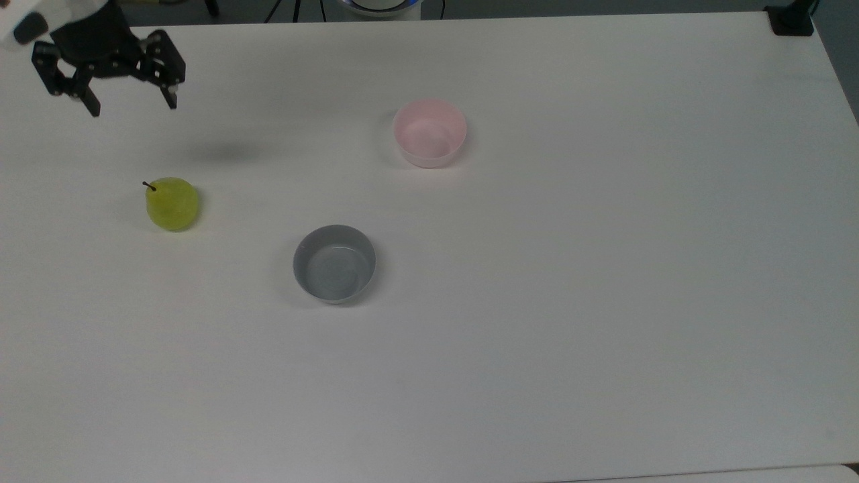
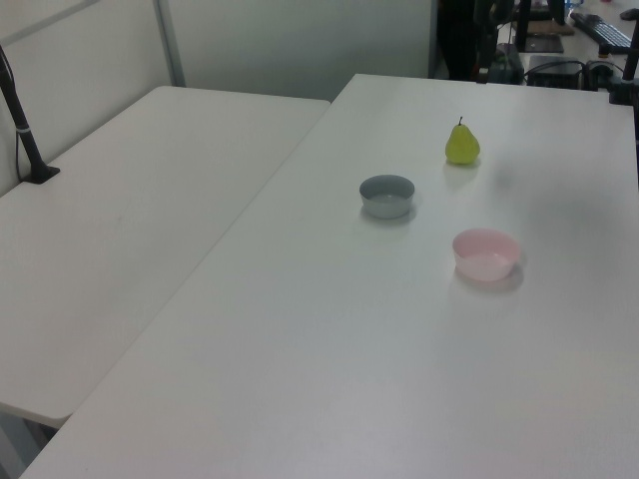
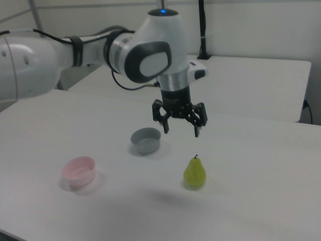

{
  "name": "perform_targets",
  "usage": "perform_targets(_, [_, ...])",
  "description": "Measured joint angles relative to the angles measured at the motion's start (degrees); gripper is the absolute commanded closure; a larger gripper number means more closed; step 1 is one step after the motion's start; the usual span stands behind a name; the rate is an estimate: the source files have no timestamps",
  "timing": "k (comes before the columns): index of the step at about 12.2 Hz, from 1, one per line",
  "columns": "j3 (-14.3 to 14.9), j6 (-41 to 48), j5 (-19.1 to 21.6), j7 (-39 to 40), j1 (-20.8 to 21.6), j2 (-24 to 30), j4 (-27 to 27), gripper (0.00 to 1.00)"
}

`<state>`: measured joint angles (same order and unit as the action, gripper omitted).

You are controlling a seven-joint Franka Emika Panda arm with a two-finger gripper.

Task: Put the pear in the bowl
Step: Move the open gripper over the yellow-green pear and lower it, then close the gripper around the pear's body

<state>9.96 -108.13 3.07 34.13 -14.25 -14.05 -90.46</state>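
The yellow-green pear [image 1: 172, 204] [image 2: 461, 146] [image 3: 194, 172] stands upright on the white table, its dark stem up. The pale pink bowl [image 1: 429, 133] [image 2: 486, 253] [image 3: 78, 170] sits empty, well apart from the pear. My gripper [image 1: 132, 106] [image 3: 181, 131] hangs open in the air, fingers pointing down, with nothing between them. In the right view it is above the pear and slightly to the right view's left. In the top view it is near the top view's upper left corner, above the pear.
An empty grey bowl [image 1: 334, 263] [image 2: 386, 195] [image 3: 146, 140] stands between the pear and the pink bowl. A second white table [image 2: 130, 220] adjoins at the left view's left. A black clamp [image 1: 790, 20] sits at the table's far corner.
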Motion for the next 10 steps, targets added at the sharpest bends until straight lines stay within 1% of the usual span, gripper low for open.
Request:
perform_targets(3, [0.0,-5.7,0.2,0.0,-0.4,-5.1,-0.2,0.00])
perform_targets(6, [0.1,-9.5,0.2,0.0,-0.5,-9.0,-0.5,0.00])
perform_targets(10, [0.0,-11.4,0.7,0.0,-0.5,-11.4,-1.7,0.00])
